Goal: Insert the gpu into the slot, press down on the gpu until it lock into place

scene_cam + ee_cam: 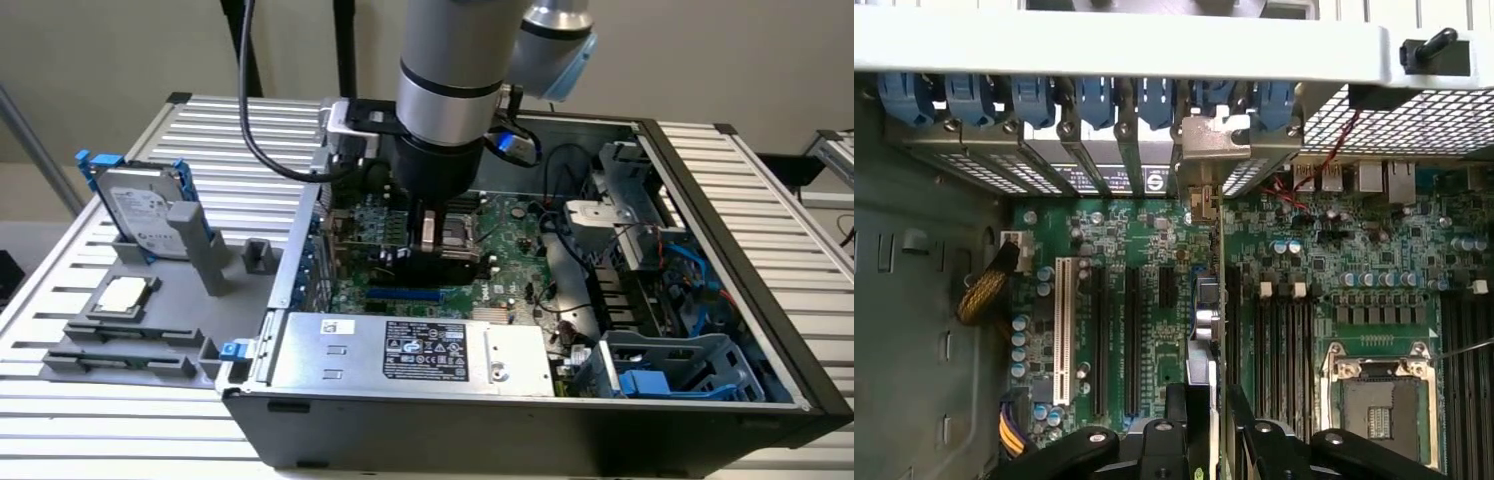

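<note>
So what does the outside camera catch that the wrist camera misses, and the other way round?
Exterior view: the arm, the whole open computer case, its power supply, and a hard drive on the table at the exterior view's left. Wrist view: a white slot, a yellow cable bundle and the rear ports, close up. Both: the green motherboard and the gripper shut on the gpu, standing on edge above the board.

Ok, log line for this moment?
tool: shut on gpu | gpu: upright over motherboard slots, bracket at case rear | seated: cannot tell
</note>
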